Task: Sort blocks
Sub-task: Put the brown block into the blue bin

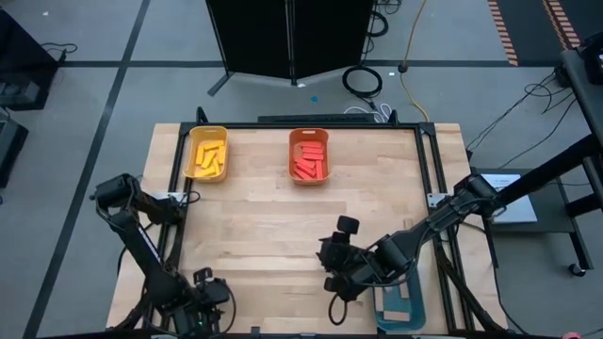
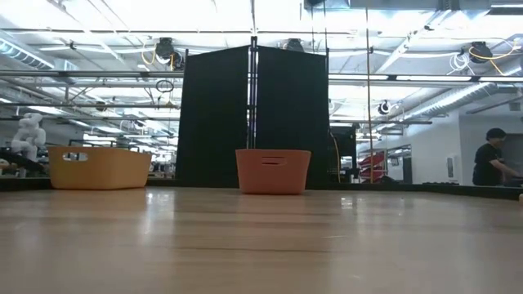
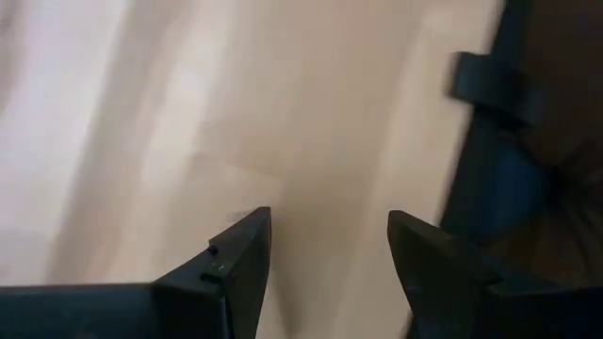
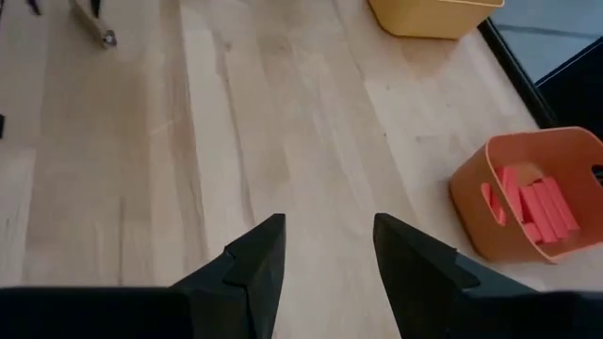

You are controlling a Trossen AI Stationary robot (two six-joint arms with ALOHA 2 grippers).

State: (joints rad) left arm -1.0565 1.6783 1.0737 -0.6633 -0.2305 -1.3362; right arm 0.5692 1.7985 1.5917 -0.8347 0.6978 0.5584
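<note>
both end effectors, left (image 3: pixel 330 250) and right (image 4: pixel 330 250), hover open, empty, over the table (image 1: pixel 273 235).

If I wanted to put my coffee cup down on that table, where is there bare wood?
The widest bare patch is the middle of the table, below the yellow bin and orange bin. The far right corner, right of the orange bin, is bare too. The near edge is crowded: left gripper, right gripper, teal bin.

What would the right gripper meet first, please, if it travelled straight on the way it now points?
The right gripper, open and empty, points along bare table; the way looks free. The orange bin and yellow bin seem off to one side, though depth is unclear.
</note>
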